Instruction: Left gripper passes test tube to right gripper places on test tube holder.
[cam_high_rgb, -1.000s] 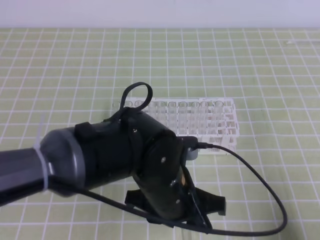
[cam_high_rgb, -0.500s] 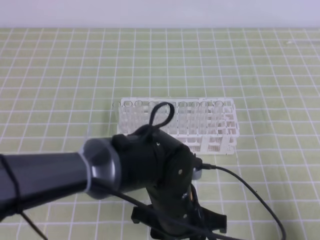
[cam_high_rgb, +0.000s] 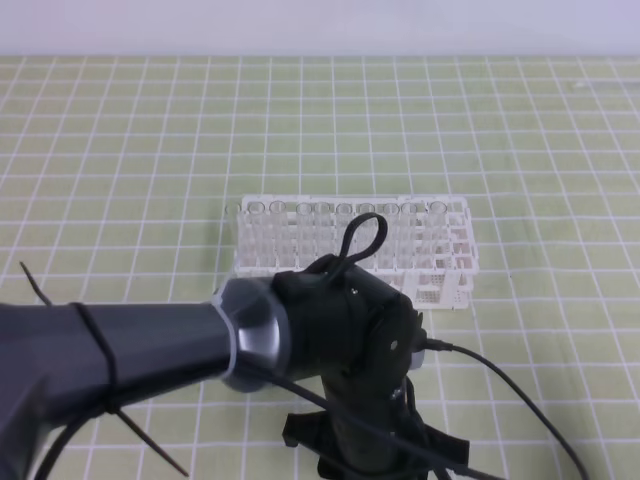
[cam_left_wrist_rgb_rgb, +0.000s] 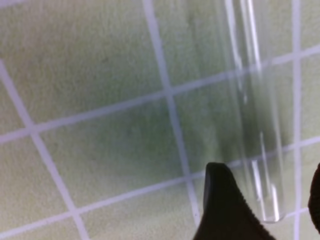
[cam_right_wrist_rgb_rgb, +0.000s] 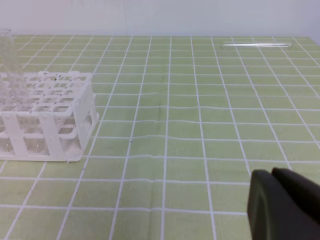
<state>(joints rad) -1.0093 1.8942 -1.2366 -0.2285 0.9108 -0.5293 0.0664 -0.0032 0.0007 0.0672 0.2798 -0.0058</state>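
Down at the table, the left gripper (cam_left_wrist_rgb_rgb: 265, 205) has its fingers (cam_left_wrist_rgb_rgb: 225, 210) spread, one dark ribbed tip at 5 o'clock of the left wrist view and the edge of the other at 4 o'clock, with the test tube (cam_left_wrist_rgb_rgb: 250, 110) lying between them on the cloth. No contact shows, so the tube looks unheld. I judge this to be the pickup step, just ahead of the grasp; the hand-over and the racking are not yet done. The next move calls for the fingers to close squarely across the slim glass without rolling it, then a lift clear of the table toward the other arm.

Of the right gripper (cam_right_wrist_rgb_rgb: 285, 202), only a black block at 5 o'clock of its own view shows; I cannot tell how its fingers stand, and nothing is seen in them.

The test tube holder (cam_high_rgb: 440, 255) stands at 12 o'clock from the left arm (cam_high_rgb: 130, 345) in the high view, with clear tubes (cam_high_rgb: 300, 225) upright along its far rows. Another tube (cam_right_wrist_rgb_rgb: 257, 45) lies flat, well apart, at 1 o'clock in the right wrist view.

Underneath is a light green cloth (cam_high_rgb: 560, 150) with a white grid, and a pale wall (cam_high_rgb: 320, 25) behind
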